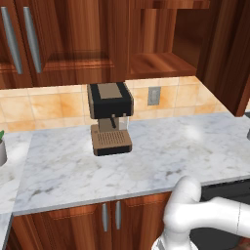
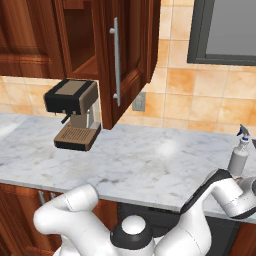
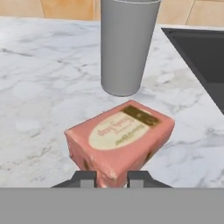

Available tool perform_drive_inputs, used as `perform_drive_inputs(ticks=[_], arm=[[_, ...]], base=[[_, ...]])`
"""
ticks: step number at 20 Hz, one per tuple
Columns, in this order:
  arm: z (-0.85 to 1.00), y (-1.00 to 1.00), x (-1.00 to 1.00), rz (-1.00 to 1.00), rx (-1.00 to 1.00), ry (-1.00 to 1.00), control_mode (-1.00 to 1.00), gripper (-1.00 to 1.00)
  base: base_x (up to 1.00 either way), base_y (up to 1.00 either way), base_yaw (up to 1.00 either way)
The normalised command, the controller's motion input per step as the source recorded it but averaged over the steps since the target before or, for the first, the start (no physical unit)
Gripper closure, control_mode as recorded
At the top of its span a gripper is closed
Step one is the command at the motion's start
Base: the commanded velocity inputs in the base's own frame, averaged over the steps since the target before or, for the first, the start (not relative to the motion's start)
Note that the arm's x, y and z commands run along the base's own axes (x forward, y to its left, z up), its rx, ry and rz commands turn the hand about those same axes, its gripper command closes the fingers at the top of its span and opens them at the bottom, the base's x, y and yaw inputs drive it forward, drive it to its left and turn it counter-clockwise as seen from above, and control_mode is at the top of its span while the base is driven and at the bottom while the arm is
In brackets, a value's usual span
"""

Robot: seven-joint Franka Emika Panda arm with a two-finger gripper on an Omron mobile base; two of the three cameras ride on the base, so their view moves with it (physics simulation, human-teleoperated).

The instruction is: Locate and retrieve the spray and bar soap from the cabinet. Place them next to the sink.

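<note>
The bar soap (image 3: 120,140), a pink block with a pale oval label, lies slanted low over the marble counter (image 3: 39,87). My gripper (image 3: 111,177) is shut on its near corner, one dark tip on each side. I cannot tell whether the soap rests on the counter or hangs just above it. Right behind it stands the spray (image 3: 127,43), its grey body upright. In the right base view the spray (image 2: 240,153) shows its blue-tipped nozzle at the counter's right end. The cabinet (image 1: 161,63) stands open on the wall, its door (image 2: 125,60) swung out.
The dark sink (image 3: 201,57) lies just right of the spray. A coffee machine (image 1: 110,117) stands at the back of the counter below the cabinet, with a grey wall socket (image 1: 154,95) beside it. A window (image 2: 225,30) is above the sink side.
</note>
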Motion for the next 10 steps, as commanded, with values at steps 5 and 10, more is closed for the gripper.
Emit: perform_drive_inputs(ticks=[5,10], arm=[[-0.20,-0.10,0.09,0.00,0.00,0.00,-1.00,1.00],[-0.21,-0.07,0.11,0.00,0.00,0.00,-1.00,1.00]], base=[[0.00,0.00,0.00],[0.00,0.00,0.00]])
